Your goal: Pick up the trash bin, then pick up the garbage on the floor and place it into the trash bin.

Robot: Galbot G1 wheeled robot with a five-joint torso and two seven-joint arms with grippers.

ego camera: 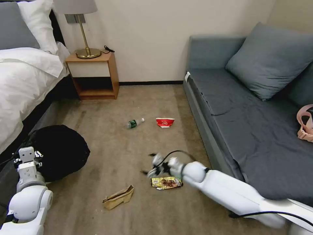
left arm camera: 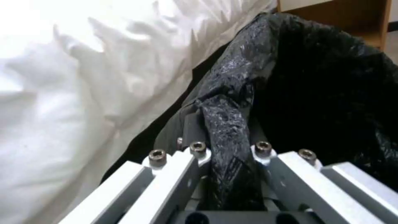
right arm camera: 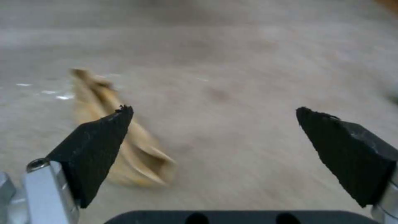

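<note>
My left gripper (left arm camera: 230, 146) is shut on a fold of the crinkly black bag at the rim of the trash bin (left arm camera: 331, 93). In the head view the trash bin (ego camera: 60, 151) is a black bulk at the left by the bed, with the left gripper (ego camera: 27, 156) at its left side. The right gripper (ego camera: 153, 169) hovers open low over the carpet, just beyond the snack wrapper (ego camera: 166, 182). A crumpled brown paper bag (ego camera: 119, 197) (right arm camera: 132, 149) lies nearer me, partly behind one finger pad (right arm camera: 99, 143). A small bottle (ego camera: 135, 123) and a red carton (ego camera: 165, 122) lie farther off.
A bed (ego camera: 22, 75) with white linen runs along the left. A wooden nightstand (ego camera: 93, 76) with a brass lamp stands by the wall. A grey sofa (ego camera: 247, 124) with a cushion borders the right. Beige carpet lies open between them.
</note>
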